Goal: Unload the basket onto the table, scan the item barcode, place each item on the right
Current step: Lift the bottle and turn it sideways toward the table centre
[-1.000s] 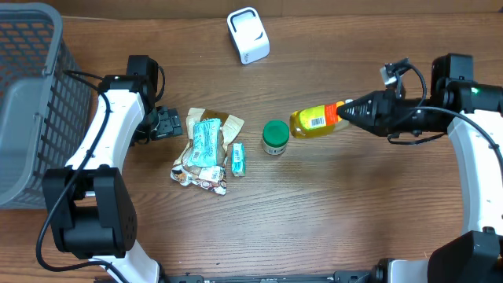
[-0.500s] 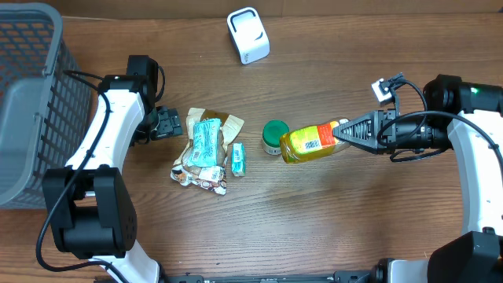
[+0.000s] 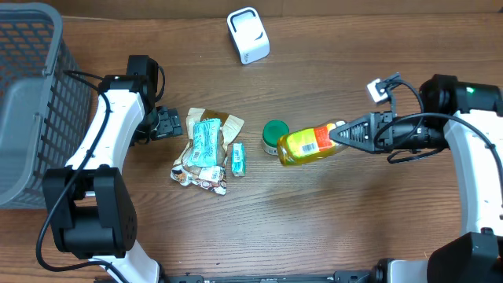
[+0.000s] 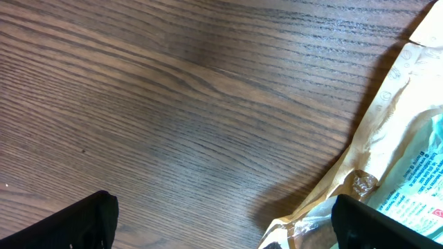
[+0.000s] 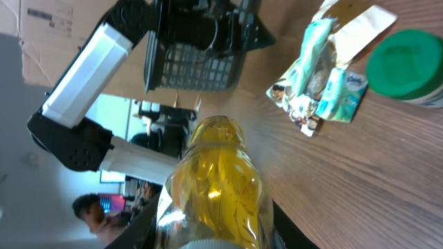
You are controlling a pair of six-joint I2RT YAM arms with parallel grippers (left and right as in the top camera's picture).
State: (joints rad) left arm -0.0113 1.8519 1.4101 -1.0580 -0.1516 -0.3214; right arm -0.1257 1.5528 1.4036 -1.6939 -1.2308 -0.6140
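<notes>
Currently the right gripper (image 3: 338,132) clamps a yellow plastic bottle (image 3: 302,145) lying lengthwise ahead of it; the white rounded-box scanner (image 3: 248,35) sits well beyond, off-axis.

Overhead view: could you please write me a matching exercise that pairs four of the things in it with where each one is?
Things:
1. clear plastic bottle of yellow liquid
2. green-lidded round jar
3. white rounded box
4. grey mesh basket

Places:
A. at the left edge of the view
B. at the top of the view, near the middle
C. held in the right gripper
D. between the pile of snack packets and the bottle

Pairs: 1-C, 2-D, 3-B, 4-A
</notes>
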